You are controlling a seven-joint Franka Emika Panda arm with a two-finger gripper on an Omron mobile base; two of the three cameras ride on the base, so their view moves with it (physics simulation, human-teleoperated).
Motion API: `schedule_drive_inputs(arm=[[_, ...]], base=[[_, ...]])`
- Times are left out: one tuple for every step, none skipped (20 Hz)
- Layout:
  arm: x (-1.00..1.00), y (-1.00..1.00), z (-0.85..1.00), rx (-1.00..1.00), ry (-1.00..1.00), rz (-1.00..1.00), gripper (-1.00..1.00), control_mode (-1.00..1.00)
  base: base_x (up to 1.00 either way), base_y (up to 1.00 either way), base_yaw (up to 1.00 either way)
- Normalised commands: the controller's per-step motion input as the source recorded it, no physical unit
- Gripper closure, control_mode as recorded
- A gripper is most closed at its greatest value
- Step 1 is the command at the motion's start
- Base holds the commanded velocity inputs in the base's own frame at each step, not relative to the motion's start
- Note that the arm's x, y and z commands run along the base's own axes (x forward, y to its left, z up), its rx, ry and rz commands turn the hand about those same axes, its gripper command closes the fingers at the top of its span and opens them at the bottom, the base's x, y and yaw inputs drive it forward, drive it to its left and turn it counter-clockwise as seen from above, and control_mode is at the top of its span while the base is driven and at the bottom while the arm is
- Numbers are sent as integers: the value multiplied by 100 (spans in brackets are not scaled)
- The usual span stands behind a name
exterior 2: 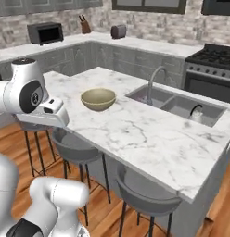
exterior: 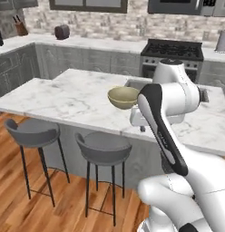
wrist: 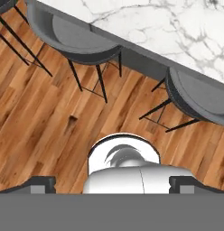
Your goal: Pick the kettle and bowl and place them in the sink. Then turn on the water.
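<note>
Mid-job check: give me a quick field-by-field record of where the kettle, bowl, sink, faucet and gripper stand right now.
kettle: already in the sink's right basin, black handle up
bowl: upright on the marble island, left of the sink, not yet moved
sink: double basin sunk into the island top
faucet: no stream visible at its tip
gripper: open, holding nothing, pointing down at the wood floor beside the stools
task left: bowl into sink, then water on
</note>
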Motion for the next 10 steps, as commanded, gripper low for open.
schedule_drive_inputs(arm=[[0,0,0,0,0,0,-100,100],[0,0,0,0,0,0,-100,100],[0,0,0,0,0,0,-100,100],[0,0,0,0,0,0,-100,100],[0,0,0,0,0,0,-100,100],[0,0,0,0,0,0,-100,100],[0,0,0,0,0,0,-100,100],[0,0,0,0,0,0,-100,100],[0,0,0,0,0,0,-100,100],[0,0,0,0,0,0,-100,100]], base=[[44,86,-44],[43,75,-49],[51,74,-50],[58,71,-49],[72,63,-48],[78,54,-47],[80,36,-43],[79,36,-45],[74,35,-48],[65,31,-53]])
